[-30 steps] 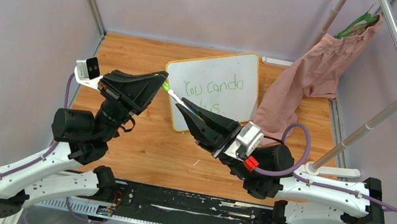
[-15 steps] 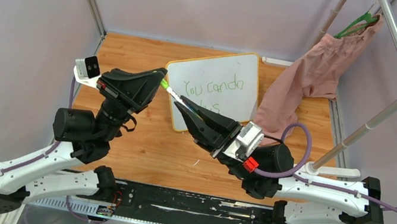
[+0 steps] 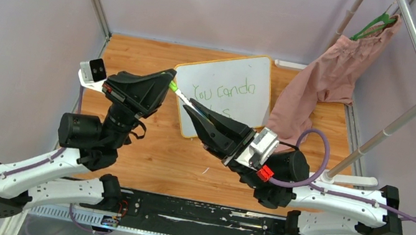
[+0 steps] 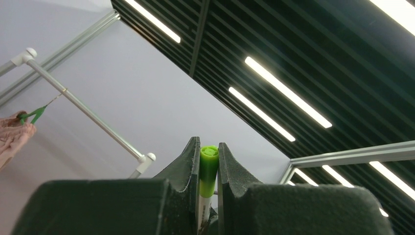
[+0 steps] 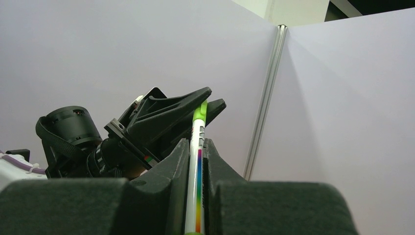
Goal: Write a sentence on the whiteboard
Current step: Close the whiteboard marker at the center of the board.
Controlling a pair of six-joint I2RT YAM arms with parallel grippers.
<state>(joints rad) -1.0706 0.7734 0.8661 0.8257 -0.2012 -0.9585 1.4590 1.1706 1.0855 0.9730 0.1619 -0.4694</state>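
The sentence (image 3: 224, 90) is sitting complete on the whiteboard (image 3: 250, 74), far-centre on the tabletop (image 3: 133, 55). The left fingers (image 4: 188, 164) are pinching the green cap (image 4: 208, 164); the right fingers (image 5: 180, 166) are gripping the marker (image 5: 197, 161). Looks like recapping: next is calling for a straight push together.

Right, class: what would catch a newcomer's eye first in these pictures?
Mid-table, two grippers meet on one marker: the left gripper clamps its green cap end, the right gripper its white barrel. Just beyond lies the whiteboard with green writing, "You can do" readable. A pink garment hangs at the far right.
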